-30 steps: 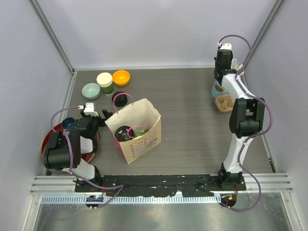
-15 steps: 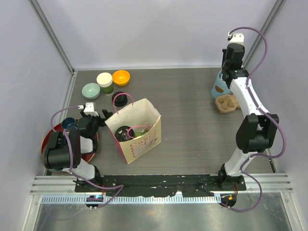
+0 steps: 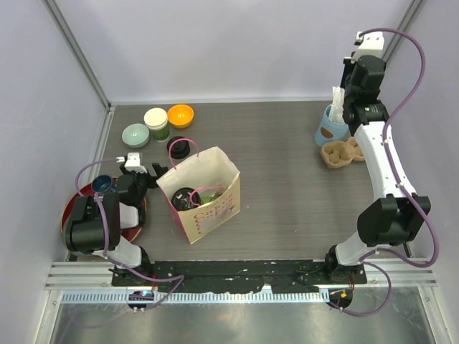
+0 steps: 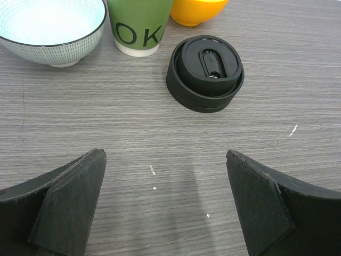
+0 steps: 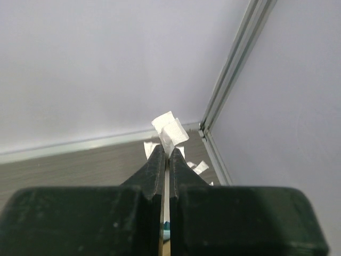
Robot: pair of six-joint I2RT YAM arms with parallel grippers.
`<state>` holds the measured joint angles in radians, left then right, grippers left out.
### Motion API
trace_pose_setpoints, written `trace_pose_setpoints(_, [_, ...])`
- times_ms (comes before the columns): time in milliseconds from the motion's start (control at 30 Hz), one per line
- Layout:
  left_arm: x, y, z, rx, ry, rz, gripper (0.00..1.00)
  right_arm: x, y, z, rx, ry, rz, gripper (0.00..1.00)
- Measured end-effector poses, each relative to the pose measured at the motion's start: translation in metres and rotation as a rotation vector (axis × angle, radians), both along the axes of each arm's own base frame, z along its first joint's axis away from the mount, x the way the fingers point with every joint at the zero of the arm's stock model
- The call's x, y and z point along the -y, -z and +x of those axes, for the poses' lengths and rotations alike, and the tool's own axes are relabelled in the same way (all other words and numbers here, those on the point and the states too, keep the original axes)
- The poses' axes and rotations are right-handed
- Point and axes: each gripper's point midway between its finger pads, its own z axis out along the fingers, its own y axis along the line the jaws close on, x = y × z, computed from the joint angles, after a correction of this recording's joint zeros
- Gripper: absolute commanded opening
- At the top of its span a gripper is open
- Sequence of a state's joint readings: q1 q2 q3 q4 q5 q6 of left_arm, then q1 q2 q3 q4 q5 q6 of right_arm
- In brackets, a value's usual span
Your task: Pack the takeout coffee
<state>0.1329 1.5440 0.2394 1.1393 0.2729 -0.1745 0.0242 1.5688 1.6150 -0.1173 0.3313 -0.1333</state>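
**One cup unlidded, outside the bag**

Green cup [image 3: 156, 123] stands upright, mouth up, between teal bowl [image 3: 135, 135] and orange bowl [image 3: 181, 115]. Its black lid [image 4: 205, 72] lies flat on bare table, sip-hole up. Paper bag [image 3: 215, 208] stands open; a dark-lidded item is inside, attitude unclear. Left gripper [image 4: 165, 160] has its fingers apart and empty. Right gripper [image 5: 165, 152] is pinched on a white straw [image 5: 169, 128].

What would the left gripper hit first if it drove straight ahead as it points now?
Probably the round black plastic lid, slightly right of the open fingers' midline; the dark-green paper cup stands farther on. Depth is unclear.
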Motion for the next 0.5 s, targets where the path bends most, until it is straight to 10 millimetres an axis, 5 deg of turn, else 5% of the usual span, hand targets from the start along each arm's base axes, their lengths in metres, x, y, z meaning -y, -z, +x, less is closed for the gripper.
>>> trace_pose_setpoints(267, [0.0,0.0,0.0,0.0,0.0,0.0,1.0,-0.006,-0.057,-0.014,0.129,-0.047,-0.028,0.01])
trace_pose_setpoints(500, [0.0,0.0,0.0,0.0,0.0,0.0,1.0,-0.022,-0.069,-0.014,0.157,-0.139,-0.025,0.01])
